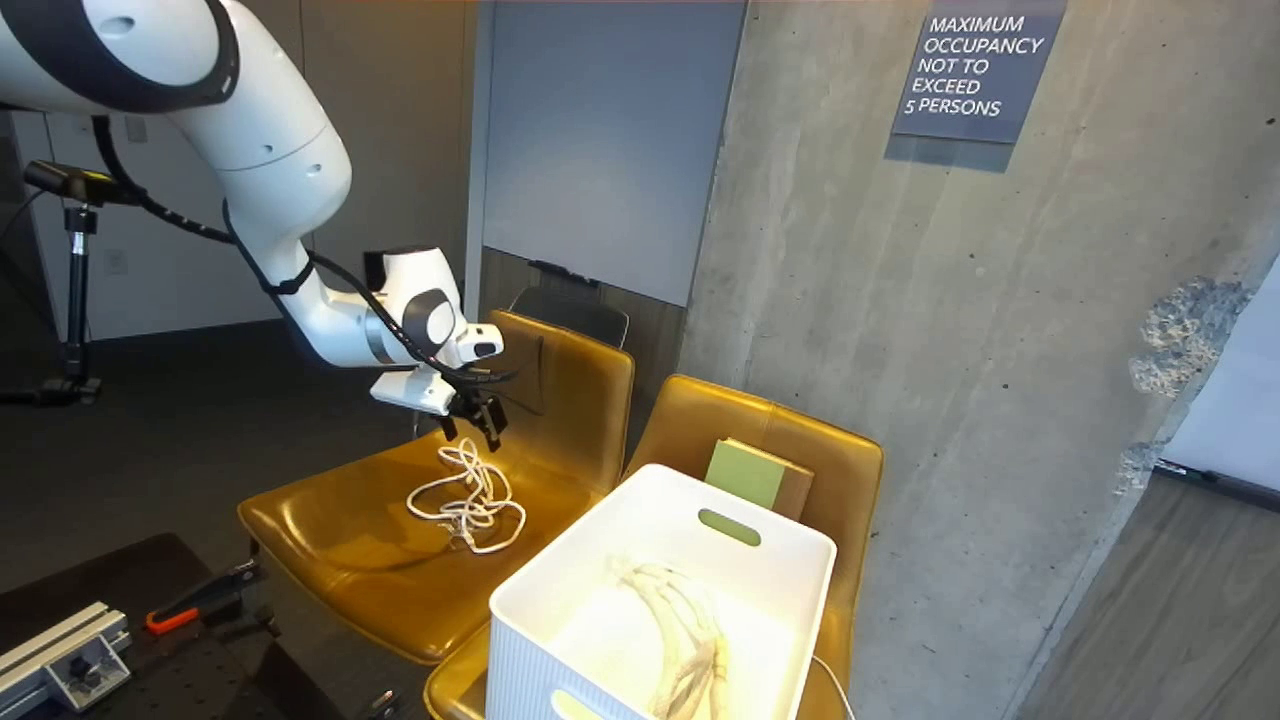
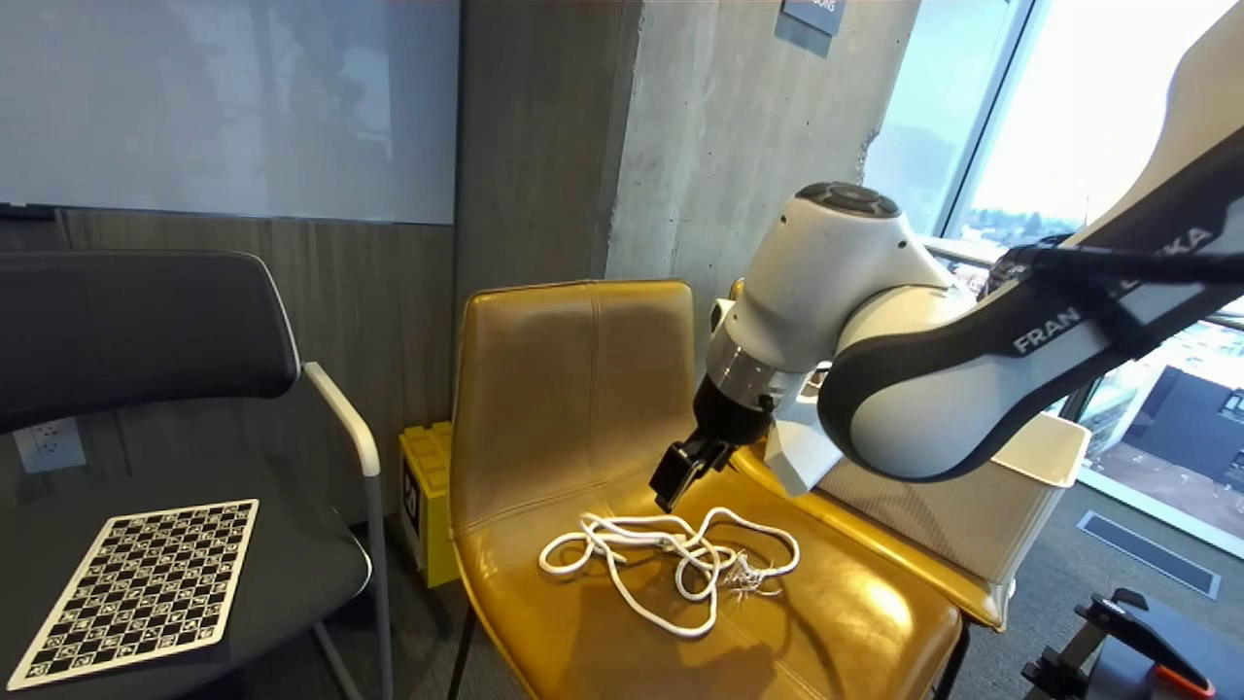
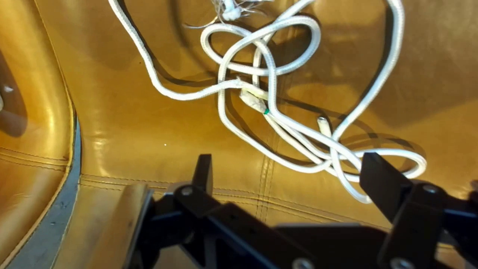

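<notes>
1. Your pincer (image 3: 286, 164) is hanging over the seat (image 2: 875, 603) of a tan chair (image 2: 583, 389); its black fingers (image 3: 381, 179) are standing wide apart, and it is holding nothing.
2. A white rope (image 3: 272, 86) is lying on this seat in loose, crossing loops, just below your pincer in both exterior views.
3. In the wrist view, the finger at the right side of the picture is covering one part of the rope; whether they are touching, I cannot tell.
4. In the same view, the rope is showing you a frayed end (image 3: 231, 13), and a small green mark (image 3: 266, 111) is sitting near the place where the loops are crossing.
5. Beside this chair, a second tan chair is carrying a white bin (image 1: 640, 510). Inside the bin, a pale bundle (image 1: 700, 660) is lying, but the glare is hiding its details from you.
6. Between the bin and this second chair's backrest (image 1: 850, 465), a green-and-brown, book-like object (image 1: 745, 475) is leaning.
7. In an exterior view, a black chair (image 2: 126, 331) is carrying a checkered board (image 2: 136, 583), and a yellow box (image 2: 439, 506) is standing between it and the tan chair.
</notes>
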Controlling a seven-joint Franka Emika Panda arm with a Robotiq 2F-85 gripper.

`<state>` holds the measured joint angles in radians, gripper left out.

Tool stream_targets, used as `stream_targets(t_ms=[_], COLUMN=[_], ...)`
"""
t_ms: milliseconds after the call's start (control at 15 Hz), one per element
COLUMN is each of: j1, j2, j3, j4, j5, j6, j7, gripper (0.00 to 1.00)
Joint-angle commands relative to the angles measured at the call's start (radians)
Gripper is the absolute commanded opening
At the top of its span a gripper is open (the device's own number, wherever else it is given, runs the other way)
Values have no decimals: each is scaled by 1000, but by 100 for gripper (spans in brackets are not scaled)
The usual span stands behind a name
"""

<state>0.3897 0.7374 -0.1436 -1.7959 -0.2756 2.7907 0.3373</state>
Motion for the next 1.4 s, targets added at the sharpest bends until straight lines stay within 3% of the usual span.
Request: stream_targets(t_ms=[0, 400, 800, 867, 933, 1333], j1=[38, 59, 87, 91, 94, 100], j2=[119, 288, 360, 361, 361, 335], j3=[-69, -132, -141, -147, -150, -159], j4=[125, 233, 243, 247, 250, 258], j5=[-23, -2, 15, 14, 14, 0], j6=[3, -24, -47, -58, -71, -142], j7=[16, 45, 86, 90, 93, 113], gripper=[100, 100, 100, 92, 72, 29])
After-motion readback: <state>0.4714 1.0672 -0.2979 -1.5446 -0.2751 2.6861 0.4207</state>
